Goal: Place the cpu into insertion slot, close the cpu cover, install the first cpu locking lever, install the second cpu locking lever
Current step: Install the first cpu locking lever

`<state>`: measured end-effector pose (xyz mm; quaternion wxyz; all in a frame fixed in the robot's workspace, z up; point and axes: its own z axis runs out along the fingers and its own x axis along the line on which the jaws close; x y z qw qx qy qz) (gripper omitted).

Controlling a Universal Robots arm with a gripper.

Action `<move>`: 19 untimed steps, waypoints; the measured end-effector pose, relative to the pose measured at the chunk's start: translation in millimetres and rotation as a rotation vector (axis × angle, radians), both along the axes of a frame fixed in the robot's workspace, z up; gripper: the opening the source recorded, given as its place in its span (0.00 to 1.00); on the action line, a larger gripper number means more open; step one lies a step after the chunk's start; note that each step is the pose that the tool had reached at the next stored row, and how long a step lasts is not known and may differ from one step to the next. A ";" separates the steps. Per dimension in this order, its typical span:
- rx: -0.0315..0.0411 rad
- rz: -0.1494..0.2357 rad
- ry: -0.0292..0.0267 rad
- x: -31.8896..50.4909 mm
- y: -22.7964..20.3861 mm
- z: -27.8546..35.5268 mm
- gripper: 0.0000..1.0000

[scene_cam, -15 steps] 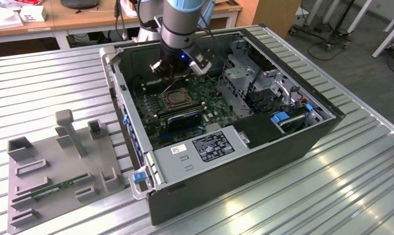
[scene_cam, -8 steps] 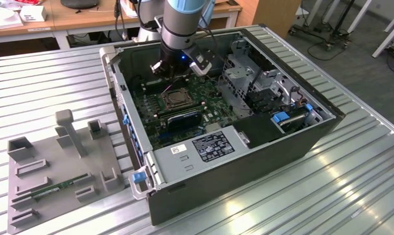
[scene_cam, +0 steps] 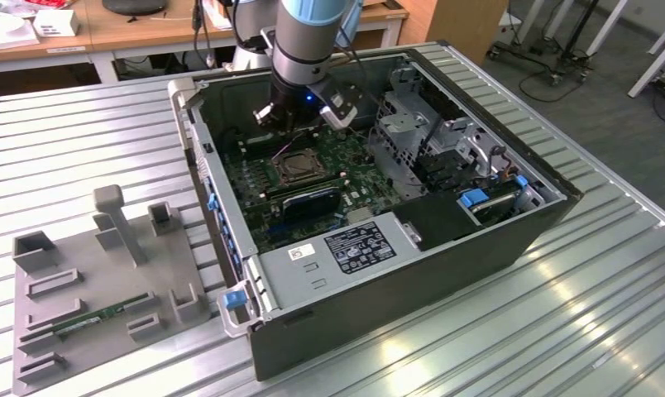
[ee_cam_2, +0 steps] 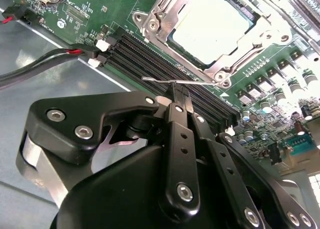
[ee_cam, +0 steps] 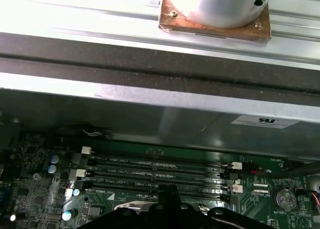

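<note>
The cpu (ee_cam_2: pixel 210 26) lies flat in the insertion slot (scene_cam: pixel 292 168), its pale metallic top showing through the window of the cpu cover (ee_cam_2: pixel 159 20). The silver cover frame is folded down over it. A thin wire locking lever (ee_cam_2: pixel 200 83) runs along the socket's edge beside the memory slots, standing a little proud of the board. My gripper (ee_cam_2: pixel 178 93) hangs inside the computer case just behind the socket, its black fingers pressed together and the tip right at that lever. In the exterior view the gripper (scene_cam: pixel 292 124) sits low over the green motherboard (scene_cam: pixel 349 161).
Black memory slots (ee_cam: pixel 160 171) lie between the gripper and the case wall (ee_cam: pixel 160 119). Red and black cables (ee_cam_2: pixel 55 56) run close by. A drive cage (scene_cam: pixel 421 132) and power supply (scene_cam: pixel 344 248) crowd the case. A grey fixture (scene_cam: pixel 90 281) holding a memory stick stands at the exterior view's left.
</note>
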<state>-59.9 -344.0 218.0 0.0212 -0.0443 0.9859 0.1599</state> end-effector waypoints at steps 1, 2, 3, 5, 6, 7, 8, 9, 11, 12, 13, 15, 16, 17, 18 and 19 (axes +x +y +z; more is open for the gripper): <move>0.0000 0.000 -0.0002 0.0 0.0 -0.5 0.11; -0.0001 0.000 -0.0003 0.0 0.0 -1.0 0.11; -0.0001 0.000 -0.0004 0.1 0.0 -1.4 0.11; -0.0001 0.000 -0.0004 0.5 0.0 -2.3 0.11; -0.0001 0.000 -0.0003 0.8 0.0 -2.7 0.11; -0.0001 0.000 -0.0004 1.1 0.0 -3.2 0.11; -0.0001 0.000 -0.0004 1.4 0.0 -3.6 0.11; -0.0001 0.000 -0.0004 1.9 0.0 -4.0 0.11; -0.0001 0.000 -0.0003 3.0 0.0 -4.9 0.11; -0.0001 0.000 -0.0004 3.5 0.0 -5.4 0.11; -0.0002 0.000 -0.0004 4.2 0.0 -5.9 0.11; -0.0002 0.000 -0.0003 5.6 0.0 -6.8 0.11; -0.0002 0.000 -0.0003 6.3 0.0 -7.2 0.11; -0.0002 0.000 -0.0003 7.0 0.0 -7.6 0.11; -0.0002 0.000 -0.0004 7.7 0.0 -8.1 0.11; -0.0002 0.000 -0.0003 8.4 0.0 -8.4 0.11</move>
